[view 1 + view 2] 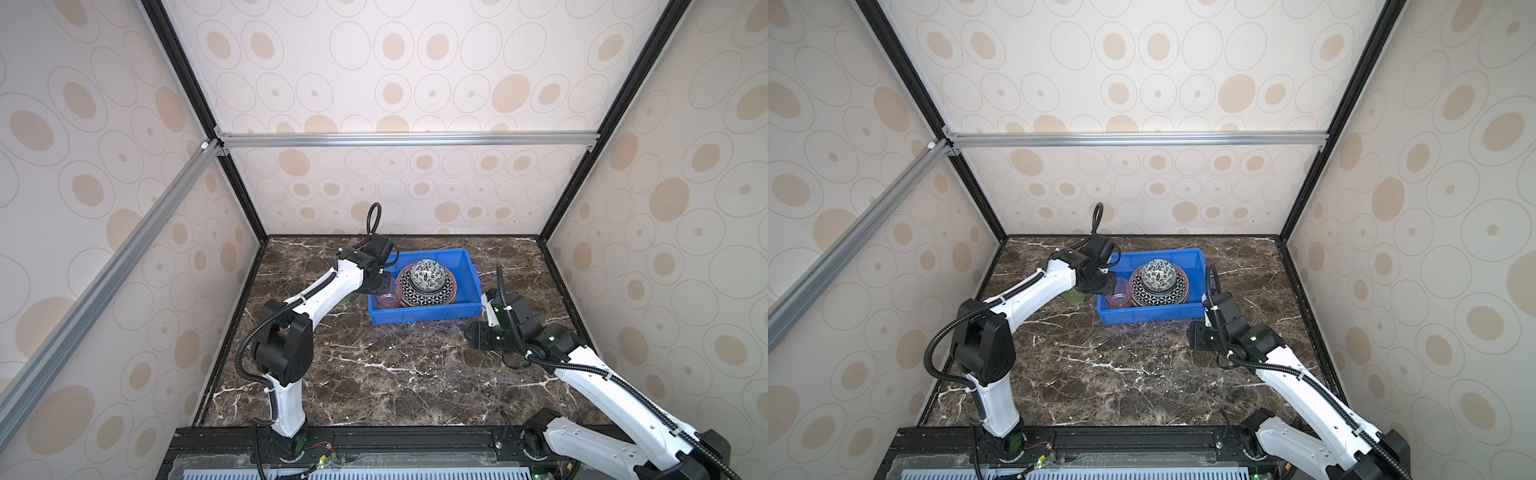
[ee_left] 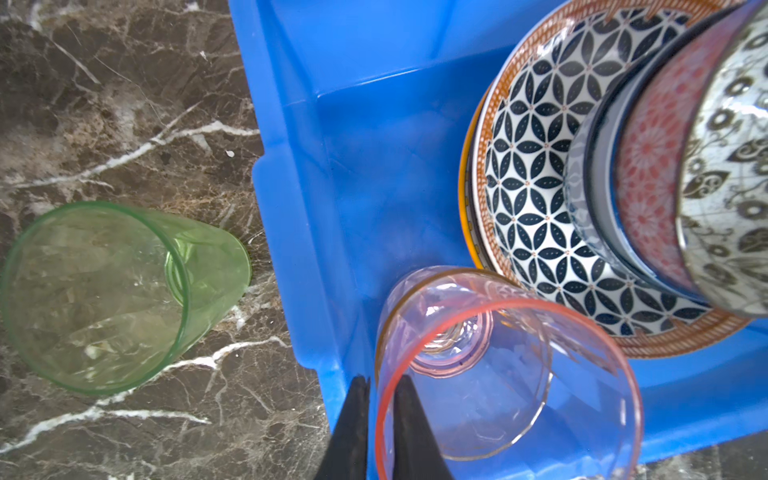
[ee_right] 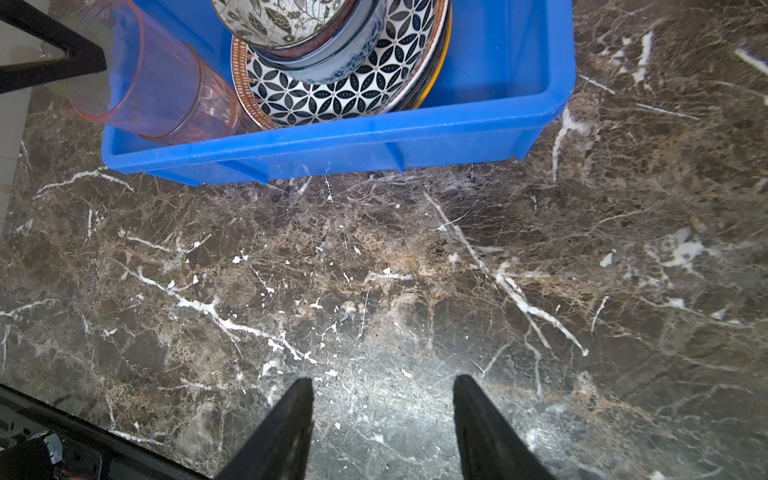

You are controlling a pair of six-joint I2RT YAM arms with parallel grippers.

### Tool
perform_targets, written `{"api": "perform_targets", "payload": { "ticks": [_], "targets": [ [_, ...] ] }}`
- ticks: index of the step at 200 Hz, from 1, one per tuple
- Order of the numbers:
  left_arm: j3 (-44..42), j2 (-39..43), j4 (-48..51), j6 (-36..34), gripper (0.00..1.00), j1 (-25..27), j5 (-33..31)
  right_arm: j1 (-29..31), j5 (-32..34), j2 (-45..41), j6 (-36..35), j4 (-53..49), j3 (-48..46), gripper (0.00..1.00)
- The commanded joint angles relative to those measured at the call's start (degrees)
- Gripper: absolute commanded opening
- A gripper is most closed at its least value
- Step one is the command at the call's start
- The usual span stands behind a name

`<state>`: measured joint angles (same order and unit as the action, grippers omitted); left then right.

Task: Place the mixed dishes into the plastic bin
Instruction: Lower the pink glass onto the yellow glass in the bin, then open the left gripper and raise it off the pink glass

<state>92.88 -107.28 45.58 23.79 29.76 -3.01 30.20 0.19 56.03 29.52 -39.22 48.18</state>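
One brown marble tabletop (image 1: 374, 374), papered walls (image 1: 415, 83): left fingers (image 2: 349, 436) straddle pink cup (image 2: 519, 395), grip unclear; right fingers (image 3: 278, 432) apart.

A dark brown marble tabletop (image 1: 374, 374), veined in white, makes the floor of the booth. Cream wall panels (image 1: 395, 62) printed with tan ovals close it in at 9, 12 and 3 o'clock. A silver aluminium bar (image 1: 407, 139) runs across at 12 o'clock between black corner posts (image 1: 183, 70). A black base rail (image 1: 395, 438) borders the tabletop at 6 o'clock.
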Motion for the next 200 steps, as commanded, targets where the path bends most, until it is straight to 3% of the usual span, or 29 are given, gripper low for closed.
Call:
{"api": "perform_targets", "payload": {
  "ticks": [1,118,200],
  "targets": [
    [0.50,1.98,-0.17,-0.85,0.17,0.48,0.27,-0.22,0.47,-0.92,0.67,-1.25,-0.46,0.57],
    [-0.27,7.41,1.08,-1.47,0.21,-0.65,-2.14,-0.22,0.08,-0.51,0.78,-0.51,-0.37,0.57],
    [-7.89,14.16,-1.70,-1.16,0.22,-7.20,-0.74,-0.22,-0.16,0.08,0.82,-0.24,0.06,0.57]
  ]
}}
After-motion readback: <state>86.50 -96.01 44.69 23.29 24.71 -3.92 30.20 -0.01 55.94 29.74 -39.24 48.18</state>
